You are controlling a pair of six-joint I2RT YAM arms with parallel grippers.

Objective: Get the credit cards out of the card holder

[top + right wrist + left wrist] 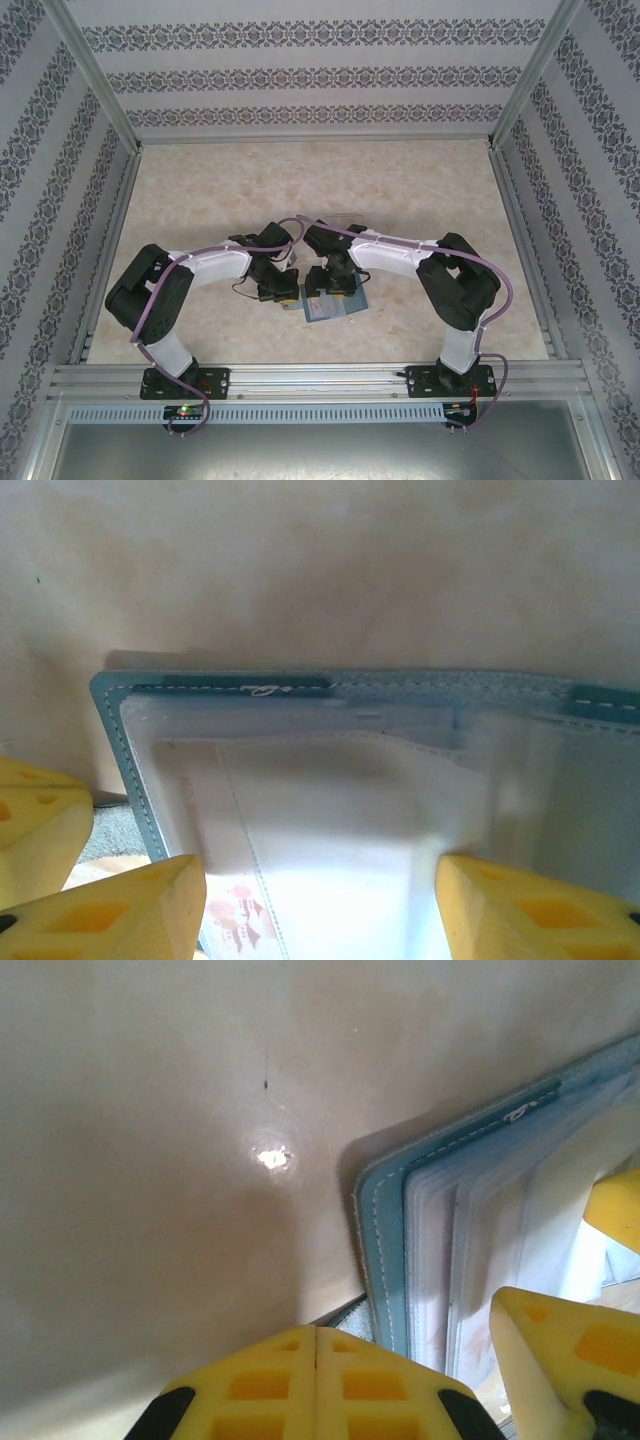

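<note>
The teal card holder [335,306] lies open on the table between the two arms. In the right wrist view its stitched teal edge [115,740] frames clear pockets, and a pale credit card [330,860] with faint pink print sits inside one. My right gripper [318,872] is open and low over that pocket, one finger on each side of the card. My left gripper [316,1338] is shut, with its tips at the holder's [385,1250] corner, beside a small grey tab [352,1312]. Nothing shows between its fingers.
The table [300,190] is pale marbled beige, walled in by patterned panels with an aluminium rail [320,380] along the near edge. A right-gripper finger [545,1360] shows in the left wrist view, close beside my left fingers. Both arms crowd the middle near the front.
</note>
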